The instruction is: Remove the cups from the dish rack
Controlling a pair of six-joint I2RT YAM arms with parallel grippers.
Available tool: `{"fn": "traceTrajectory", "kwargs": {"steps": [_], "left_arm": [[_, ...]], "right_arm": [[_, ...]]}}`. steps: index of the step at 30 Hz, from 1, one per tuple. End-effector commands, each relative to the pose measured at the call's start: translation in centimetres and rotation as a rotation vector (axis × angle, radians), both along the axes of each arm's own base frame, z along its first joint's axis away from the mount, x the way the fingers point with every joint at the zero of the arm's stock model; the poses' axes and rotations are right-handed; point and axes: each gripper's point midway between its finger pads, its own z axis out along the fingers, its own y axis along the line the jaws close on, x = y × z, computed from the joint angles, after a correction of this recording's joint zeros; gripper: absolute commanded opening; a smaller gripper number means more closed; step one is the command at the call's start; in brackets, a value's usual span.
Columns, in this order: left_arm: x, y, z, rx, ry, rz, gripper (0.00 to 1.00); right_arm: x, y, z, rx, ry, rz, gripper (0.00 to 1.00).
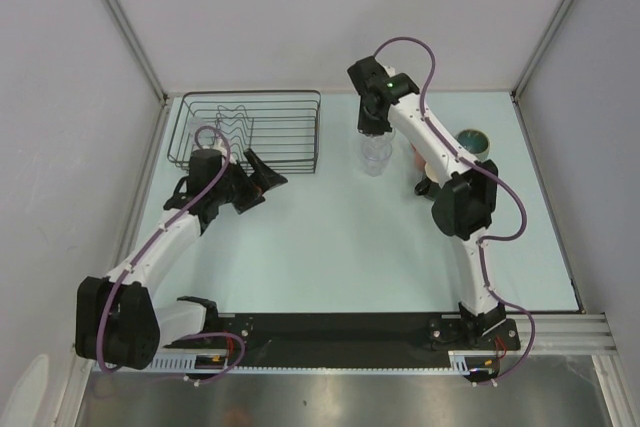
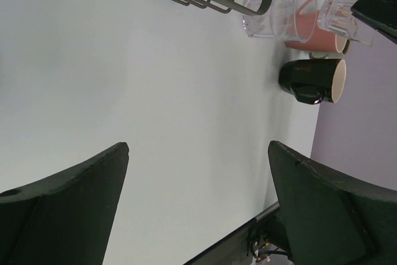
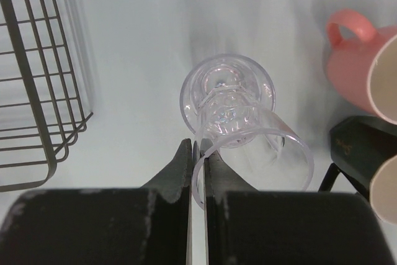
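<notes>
Pale mint tabletop (image 1: 330, 247) across centre of frame; black strip (image 1: 340, 332) along lower edge; brushed metal surface (image 1: 350, 402) at bottom. Grey-white wall panels (image 1: 330, 7) left, top, right. Metal frame posts (image 1: 120, 22) slanting at upper left, upper right. White object (image 1: 25, 387) in lower left corner, unclear

The fingers (image 3: 181, 169) are pinched tight on the near rim of the clear glass tumbler (image 3: 229, 100), one inside the wall, one outside. The view looks down into it, and I honestly can't tell if its base sits on the bench (image 3: 136, 29) or hangs just above. The dish rack (image 3: 37, 91) corner is off to the left, apart from it. The pink cup (image 3: 356, 66) and black mug (image 3: 360, 150) crowd the right edge.
</notes>
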Motion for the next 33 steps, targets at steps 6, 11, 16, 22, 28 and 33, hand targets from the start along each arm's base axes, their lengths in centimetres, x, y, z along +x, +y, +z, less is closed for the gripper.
{"fn": "traceTrajectory", "kwargs": {"steps": [6,11,16,22,28,33], "left_arm": [[1.7,0.2,1.7,0.048,-0.058,-0.024,0.98],[1.9,0.2,1.4,0.052,-0.045,-0.03,0.99],[2.0,0.2,1.2,0.055,-0.041,-0.032,0.98],[1.9,0.1,0.8,0.053,-0.025,-0.031,0.98],[1.7,0.1,0.8,0.047,-0.029,-0.033,0.99],[1.6,0.0,1.3,0.033,-0.061,-0.032,0.99]], "right_arm": [[1.6,0.7,-4.4,-0.001,0.05,-0.002,0.0],[1.9,0.6,-6.5,-0.018,0.081,-0.003,0.0],[2.0,0.2,-8.4,-0.042,0.114,-0.002,0.0],[2.3,0.1,-8.3,-0.036,0.108,0.0,0.09],[2.8,0.7,-5.0,0.011,0.03,0.023,0.16],[2.8,0.8,-1.9,0.041,-0.029,0.032,0.24]]}}
